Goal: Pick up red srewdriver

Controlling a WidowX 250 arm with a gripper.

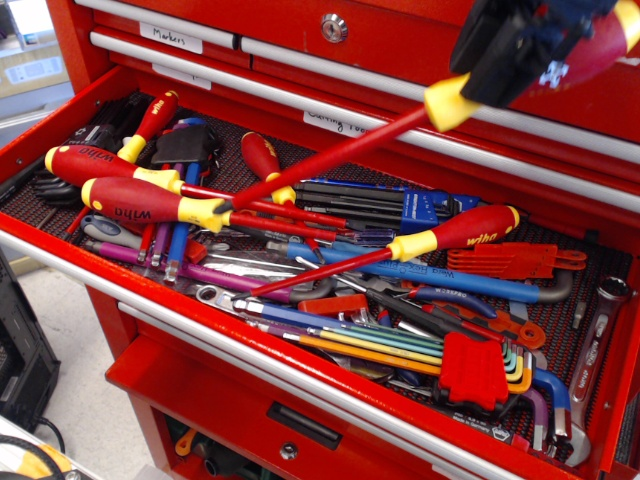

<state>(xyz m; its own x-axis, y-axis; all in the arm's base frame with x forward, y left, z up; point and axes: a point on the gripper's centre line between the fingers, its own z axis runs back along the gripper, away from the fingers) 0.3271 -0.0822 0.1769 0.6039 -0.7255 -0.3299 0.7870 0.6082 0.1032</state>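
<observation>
My black gripper (520,45) is at the top right, shut on the fat red handle of the red screwdriver (340,152). The handle is mostly hidden behind the gripper; a red part with a yellow butt tip shows at the right edge (610,40). The yellow collar (450,100) sticks out to the left of the gripper. The long thin red shaft slants down-left, its tip hanging above the tools near the drawer's left middle. The screwdriver is lifted clear of the open drawer (300,335).
The red tool chest's open drawer holds several slimmer red-yellow wiha screwdrivers (150,205) (455,232), hex key sets (480,370), blue keys (400,205) and wrenches (600,330). Closed labelled drawers (300,80) sit behind. A lower drawer (300,425) is below.
</observation>
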